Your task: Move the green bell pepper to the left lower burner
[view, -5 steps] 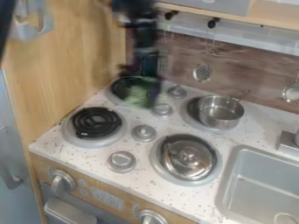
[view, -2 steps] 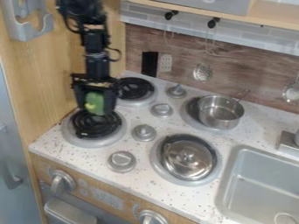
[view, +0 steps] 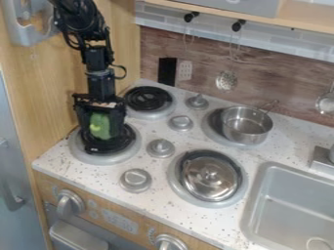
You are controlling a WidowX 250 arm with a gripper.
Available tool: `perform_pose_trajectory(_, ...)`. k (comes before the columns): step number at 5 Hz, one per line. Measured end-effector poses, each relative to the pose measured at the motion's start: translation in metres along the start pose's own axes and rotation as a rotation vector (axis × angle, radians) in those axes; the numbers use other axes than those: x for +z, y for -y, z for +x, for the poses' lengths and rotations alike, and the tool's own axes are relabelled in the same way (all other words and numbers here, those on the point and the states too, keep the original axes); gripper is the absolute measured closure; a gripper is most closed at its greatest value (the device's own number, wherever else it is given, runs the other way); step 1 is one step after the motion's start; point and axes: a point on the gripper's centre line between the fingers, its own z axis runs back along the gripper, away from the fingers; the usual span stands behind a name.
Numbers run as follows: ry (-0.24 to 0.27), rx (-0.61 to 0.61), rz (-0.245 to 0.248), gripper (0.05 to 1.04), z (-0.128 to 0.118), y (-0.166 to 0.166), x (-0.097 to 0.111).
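The black gripper point(view: 101, 135) hangs down over the left lower burner point(view: 132, 149), at the left of the stove top. Between its two fingers it holds the green bell pepper point(view: 100, 126), shut on it from both sides. The pepper shows a yellowish patch on its left side. The fingers' lower ends come down in front of the black coil; whether the pepper touches the coil cannot be told.
Behind is the left upper burner point(view: 149, 99). A steel pot point(view: 246, 128) stands on the right upper burner, and a metal lid point(view: 210, 177) lies on the right lower one. Knobs point(view: 160, 148) stand between the burners. The wooden side wall point(view: 65, 83) rises close left of the arm.
The gripper has come from above the left upper burner toward the front left, bringing the pepper along, and since the middle frame has lowered over the left lower burner.
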Motion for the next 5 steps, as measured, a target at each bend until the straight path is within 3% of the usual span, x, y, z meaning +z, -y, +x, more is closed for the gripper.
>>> perform_pose_trajectory(2,0.023,-0.021,0.022,0.085,0.007,0.004,0.002)
perform_pose_trajectory(3,0.080,-0.042,0.018,0.085,0.002,0.010,0.021)
perform_pose_trajectory(4,0.141,-0.100,0.058,0.085,-0.001,0.019,0.047)
perform_pose_trajectory(5,0.166,-0.160,0.077,0.085,0.000,0.037,0.057)
